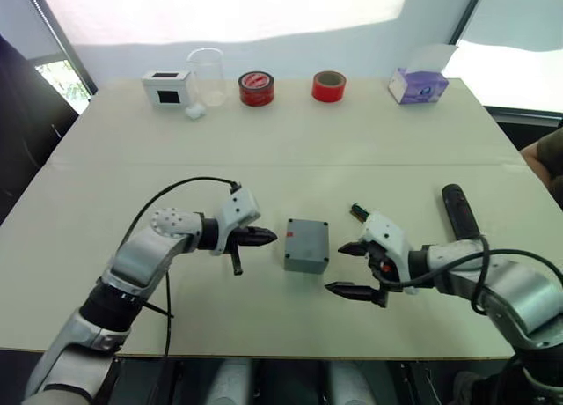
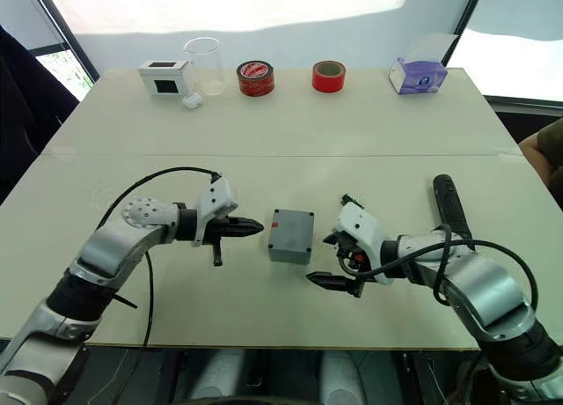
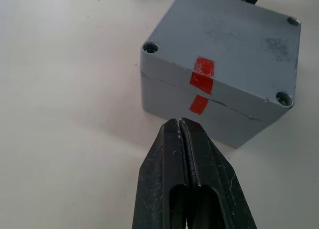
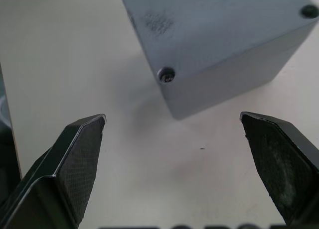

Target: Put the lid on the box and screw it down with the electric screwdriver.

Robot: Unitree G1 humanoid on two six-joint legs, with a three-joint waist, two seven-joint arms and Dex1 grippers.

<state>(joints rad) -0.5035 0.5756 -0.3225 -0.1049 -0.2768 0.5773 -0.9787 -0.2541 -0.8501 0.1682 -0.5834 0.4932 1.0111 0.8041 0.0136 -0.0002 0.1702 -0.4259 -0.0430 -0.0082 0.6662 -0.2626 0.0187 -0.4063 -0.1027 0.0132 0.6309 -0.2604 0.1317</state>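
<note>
- Lid (image 3: 234, 45) sat closed on the box (image 1: 304, 255), its red mark lining up with the red mark on the box wall, a screw hole showing in each visible corner.
- Box stood on the table (image 1: 290, 141), between the two grippers.
- Left gripper (image 1: 266, 237) lay just to the box's left, its fingers (image 3: 199, 164) pressed together and empty, tips pointing at the red mark without touching it.
- Right gripper (image 1: 345, 268) sat near the box's right front corner, fingers (image 4: 75, 154) spread wide apart, holding nothing.
- Electric screwdriver (image 1: 459, 211) lay flat on the table, well to the box's right, beyond the right gripper.
</note>
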